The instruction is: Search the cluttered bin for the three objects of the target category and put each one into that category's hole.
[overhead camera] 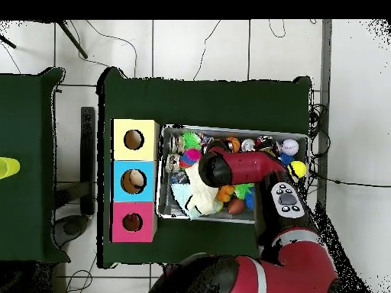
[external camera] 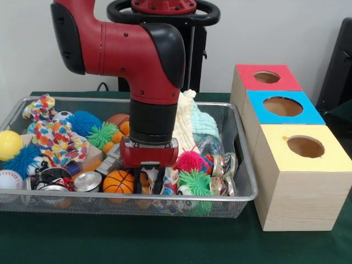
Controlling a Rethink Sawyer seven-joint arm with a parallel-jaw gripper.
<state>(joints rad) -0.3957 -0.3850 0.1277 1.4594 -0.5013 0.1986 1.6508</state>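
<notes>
In the bin (external camera: 242,193), near centre, our gripper (external camera: 152,184) sits down among the clutter beside a mini basketball (external camera: 118,182); fingers are open. Blue box (overhead camera: 133,181) seems to hold one item; the rest is still to do.

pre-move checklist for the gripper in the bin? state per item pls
1. Gripper down among the clutter in the mesh bin: ok.
2. Fingers open or shut: open.
3. Anything held: cannot tell.
4. Nearest neighbour, the small basketball, apart from the gripper: cannot tell.
5. Red box hole and yellow box hole unobstructed: ok.
6. Blue box hole: overhead view shows something pale inside.
</notes>
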